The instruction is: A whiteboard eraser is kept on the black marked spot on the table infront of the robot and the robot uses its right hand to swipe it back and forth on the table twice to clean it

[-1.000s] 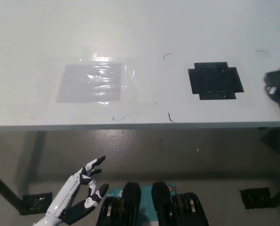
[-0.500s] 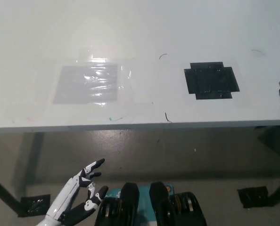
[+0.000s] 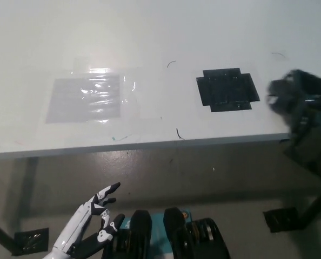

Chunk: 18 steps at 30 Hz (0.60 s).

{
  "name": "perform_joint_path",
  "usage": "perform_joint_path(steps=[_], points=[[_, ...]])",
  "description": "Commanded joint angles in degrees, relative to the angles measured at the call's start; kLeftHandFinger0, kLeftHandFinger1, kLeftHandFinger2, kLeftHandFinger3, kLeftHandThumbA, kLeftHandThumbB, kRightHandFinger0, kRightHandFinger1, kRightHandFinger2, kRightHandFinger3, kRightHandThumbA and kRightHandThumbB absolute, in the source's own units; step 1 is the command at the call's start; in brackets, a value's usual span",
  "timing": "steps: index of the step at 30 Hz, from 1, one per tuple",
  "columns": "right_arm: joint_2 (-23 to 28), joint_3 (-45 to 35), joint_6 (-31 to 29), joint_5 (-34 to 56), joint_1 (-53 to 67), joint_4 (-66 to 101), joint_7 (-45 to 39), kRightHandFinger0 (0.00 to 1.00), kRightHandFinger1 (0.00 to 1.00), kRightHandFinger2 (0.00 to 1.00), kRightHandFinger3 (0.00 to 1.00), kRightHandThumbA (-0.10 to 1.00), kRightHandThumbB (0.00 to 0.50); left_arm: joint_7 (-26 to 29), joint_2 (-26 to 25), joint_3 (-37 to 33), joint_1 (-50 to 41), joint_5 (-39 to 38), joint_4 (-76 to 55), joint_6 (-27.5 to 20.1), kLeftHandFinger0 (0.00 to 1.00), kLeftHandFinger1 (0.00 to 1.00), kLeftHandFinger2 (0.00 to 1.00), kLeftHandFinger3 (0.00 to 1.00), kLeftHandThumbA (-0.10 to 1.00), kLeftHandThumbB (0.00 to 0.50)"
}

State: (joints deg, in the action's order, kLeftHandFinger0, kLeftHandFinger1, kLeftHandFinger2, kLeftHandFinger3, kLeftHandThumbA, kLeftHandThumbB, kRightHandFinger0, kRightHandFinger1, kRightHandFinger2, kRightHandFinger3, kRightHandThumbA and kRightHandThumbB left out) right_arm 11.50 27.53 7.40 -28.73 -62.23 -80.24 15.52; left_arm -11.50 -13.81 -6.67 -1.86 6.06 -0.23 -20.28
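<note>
Black right hand (image 3: 298, 100) blurred above desk's (image 3: 149, 43) right edge, fingers' state unclear | black marked spot (image 3: 227, 89) bare beside it, eraser unseen | white left hand (image 3: 90, 224) below front edge, fingers spread

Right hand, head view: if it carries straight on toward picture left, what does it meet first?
Likely the black marked spot on the table. The right hand is blurred, so its height is unclear. No eraser shows there. The left hand rests low.
</note>
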Motion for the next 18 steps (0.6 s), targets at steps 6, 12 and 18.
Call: perform_joint_path(steps=[6, 12, 18], points=[[-12.77, 1.87, -0.4, -1.15, -4.96, 0.13, -3.53, 0.15, 0.21, 0.26, 0.32, 0.88, 0.314, -0.2, -0.53, 0.19, 0.66, -0.74, -0.95, -1.47, 0.92, 1.0, 1.0, 1.0, 0.65, 0.348], [-10.17, 2.46, 0.12, -1.51, -2.51, -0.96, -3.18, 0.1, 0.18, 0.27, 0.64, 0.85, 0.298, -0.28, -0.96, 0.51, 0.64, -0.99, -1.27, -1.65, 0.92, 1.0, 1.0, 1.0, 0.65, 0.347], [-7.67, 3.72, 2.17, -2.64, -1.16, -1.6, -3.84, 0.35, 0.41, 0.5, 0.79, 0.88, 0.307, -0.21, -1.09, 0.61, 0.54, -1.0, -1.32, -1.92, 0.92, 1.0, 1.0, 1.0, 0.66, 0.345]])
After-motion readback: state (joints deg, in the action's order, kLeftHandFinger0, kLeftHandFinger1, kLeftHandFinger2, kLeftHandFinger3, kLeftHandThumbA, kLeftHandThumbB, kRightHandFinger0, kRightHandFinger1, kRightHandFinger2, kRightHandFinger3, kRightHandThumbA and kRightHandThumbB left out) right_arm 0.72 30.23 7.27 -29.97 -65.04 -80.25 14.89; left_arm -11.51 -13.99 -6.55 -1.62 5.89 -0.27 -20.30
